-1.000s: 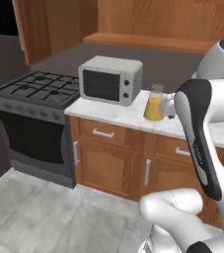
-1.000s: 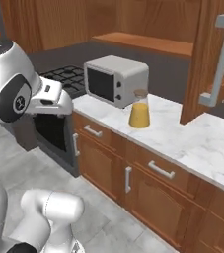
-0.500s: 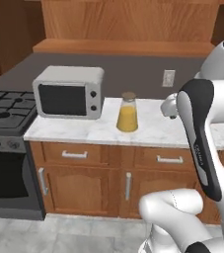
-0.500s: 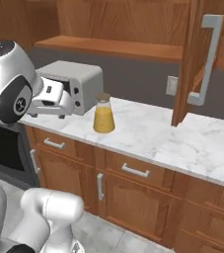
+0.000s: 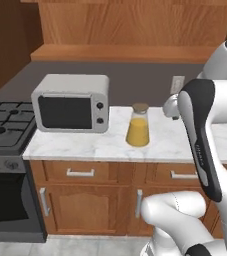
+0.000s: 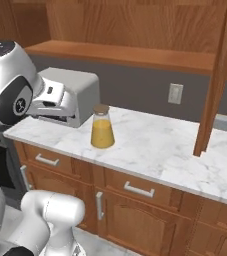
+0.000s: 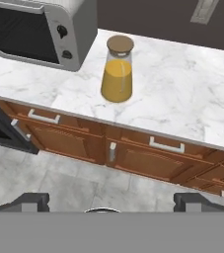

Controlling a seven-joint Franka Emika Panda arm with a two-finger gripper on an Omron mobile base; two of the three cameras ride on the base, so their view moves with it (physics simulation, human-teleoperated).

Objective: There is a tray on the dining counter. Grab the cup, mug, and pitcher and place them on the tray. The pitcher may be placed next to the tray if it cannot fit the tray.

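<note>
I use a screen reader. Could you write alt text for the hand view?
A glass pitcher of orange liquid with a cork lid stands on a marble counter, right of a microwave. The open pincer hangs well short, over the floor in front of wooden cabinet drawers.

The pitcher (image 5: 138, 126) stands alone on the marble desk (image 5: 90, 144), with bare desk in front of it and to its right, the microwave (image 5: 71, 103) near on its left, and a wooden shelf (image 5: 120, 52) well above it.

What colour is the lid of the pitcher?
Brown, like cork. The pitcher lid shows best in the hand view.
</note>
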